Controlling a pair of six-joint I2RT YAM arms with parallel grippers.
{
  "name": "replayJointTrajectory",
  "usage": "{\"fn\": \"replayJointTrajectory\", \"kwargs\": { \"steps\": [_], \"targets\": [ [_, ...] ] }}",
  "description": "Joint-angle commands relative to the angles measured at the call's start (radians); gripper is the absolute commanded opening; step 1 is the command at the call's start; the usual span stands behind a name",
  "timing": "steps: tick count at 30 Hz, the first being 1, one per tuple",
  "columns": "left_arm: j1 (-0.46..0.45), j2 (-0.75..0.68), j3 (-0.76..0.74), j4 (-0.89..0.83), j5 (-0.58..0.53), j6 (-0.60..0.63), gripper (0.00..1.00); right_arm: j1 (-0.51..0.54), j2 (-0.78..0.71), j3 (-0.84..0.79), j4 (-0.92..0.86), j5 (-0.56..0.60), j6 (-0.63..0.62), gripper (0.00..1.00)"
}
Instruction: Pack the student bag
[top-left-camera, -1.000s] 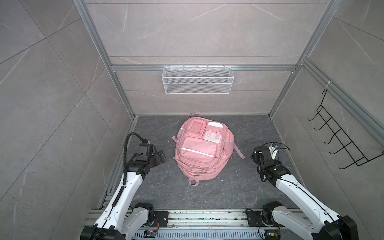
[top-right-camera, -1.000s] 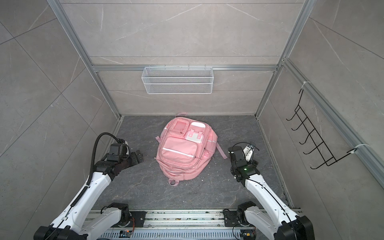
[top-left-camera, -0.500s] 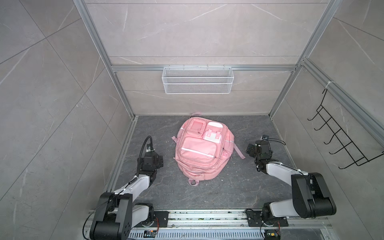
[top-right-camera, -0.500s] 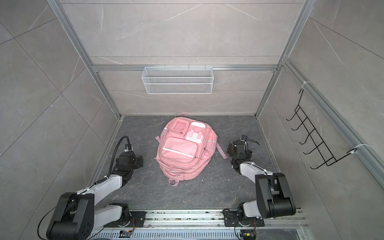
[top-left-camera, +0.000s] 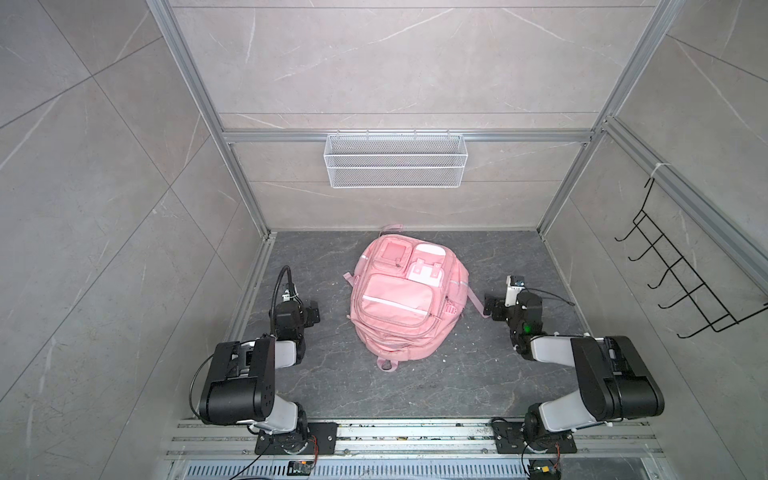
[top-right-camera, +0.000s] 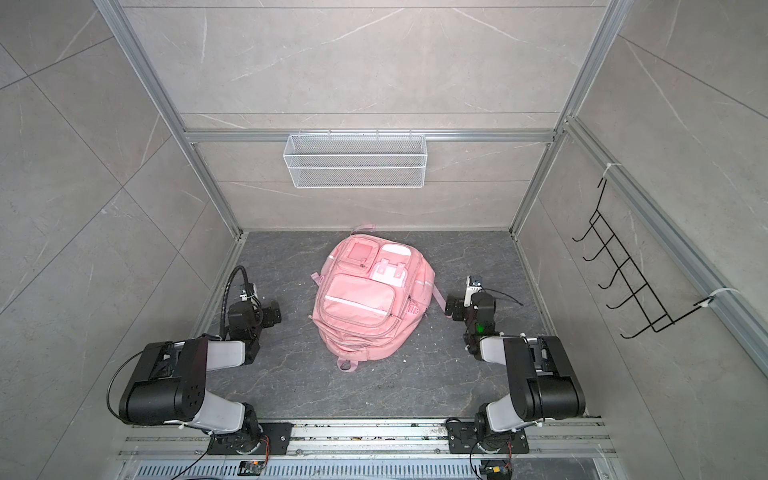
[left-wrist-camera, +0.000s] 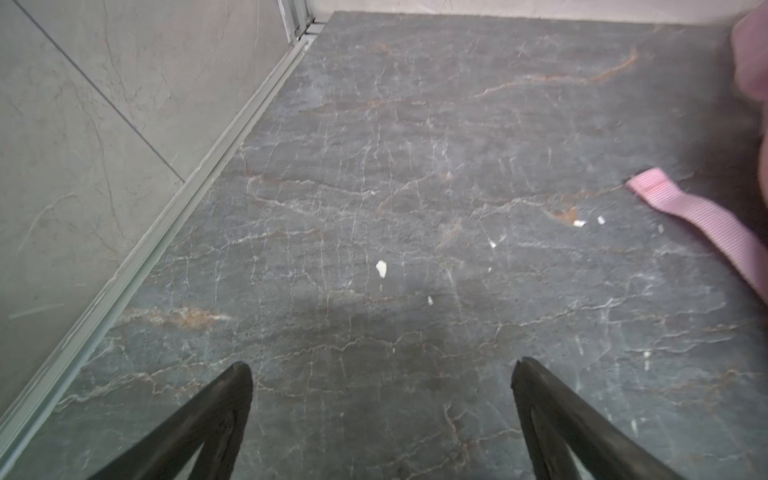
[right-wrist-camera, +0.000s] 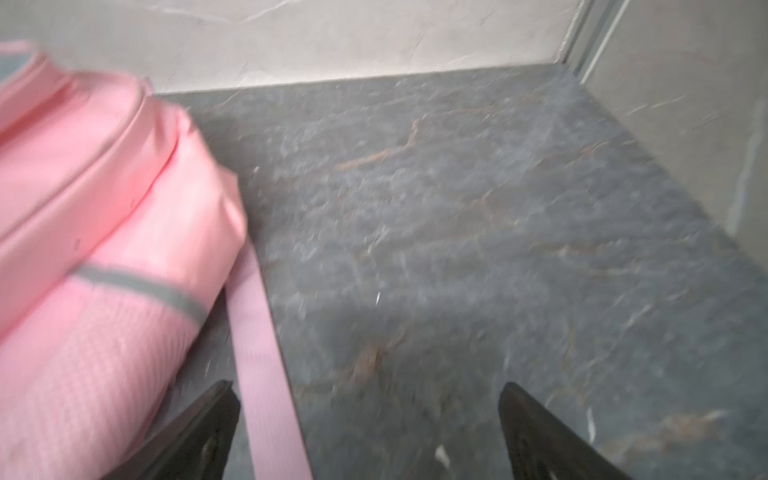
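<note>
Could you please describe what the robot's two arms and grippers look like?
Both the left arm and right arm have bulky black joint housings joined by pale grey links. A thick black cable arches from the left wrist; a green light glows on the right one. The left gripper and right gripper are black and taper to narrow tips.

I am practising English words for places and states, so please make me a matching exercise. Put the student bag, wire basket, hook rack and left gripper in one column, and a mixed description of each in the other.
1. student bag
2. wire basket
3. hook rack
4. left gripper

a. white, hung on the back wall
b. open, over the bare dark surface
c. pink, lying on the dark surface
d. black, on the side wall

Pairs: 1-c, 2-a, 3-d, 4-b
</note>
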Motion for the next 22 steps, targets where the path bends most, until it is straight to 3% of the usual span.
{"fn": "replayJointTrajectory", "kwargs": {
  "steps": [1, 3, 22],
  "targets": [
    [-0.001, 0.000, 0.002, 0.090, 0.044, -0.015, 1.00, -0.006, 0.017, -0.019, 0.201, -0.029, -0.019, 1.00],
    [-0.002, 0.000, 0.001, 0.093, 0.043, -0.014, 1.00, -0.005, -0.002, -0.006, 0.128, -0.031, -0.025, 1.00],
    [-0.001, 0.001, 0.000, 0.094, 0.043, -0.014, 1.00, -0.005, 0.004, -0.014, 0.159, -0.033, -0.026, 1.00]
  ]
}}
